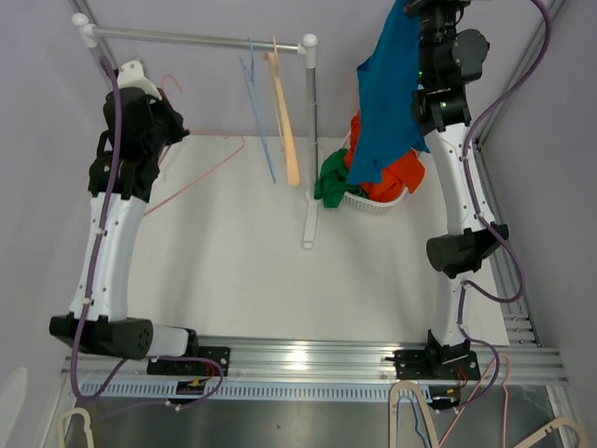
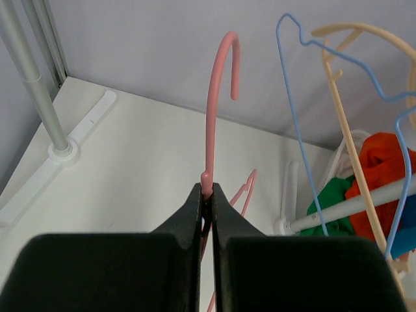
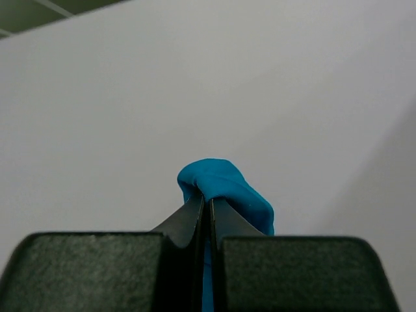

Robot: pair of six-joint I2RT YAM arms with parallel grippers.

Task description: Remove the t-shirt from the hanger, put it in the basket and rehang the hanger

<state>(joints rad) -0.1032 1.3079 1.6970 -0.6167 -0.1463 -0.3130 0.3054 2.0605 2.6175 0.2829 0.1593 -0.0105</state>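
The blue t-shirt (image 1: 387, 93) hangs free in the air at the back right, above the basket. My right gripper (image 1: 410, 7) sits at the top edge of the overhead view, shut on the shirt's top. In the right wrist view a bunch of the blue t-shirt (image 3: 221, 179) bulges over the right gripper (image 3: 208, 200). The pink hanger (image 1: 201, 173) is bare and tilted at the back left, its lower corner near the table. My left gripper (image 2: 207, 194) is shut on the pink hanger (image 2: 211, 130) just below the hook.
A clothes rack rail (image 1: 196, 39) spans the back, with a blue hanger (image 1: 261, 121) and a cream hanger (image 1: 284, 121) on it. Its post (image 1: 311, 140) stands mid-table. A white basket (image 1: 373, 207) holds orange and green clothes. More hangers (image 1: 410, 411) lie below the near edge.
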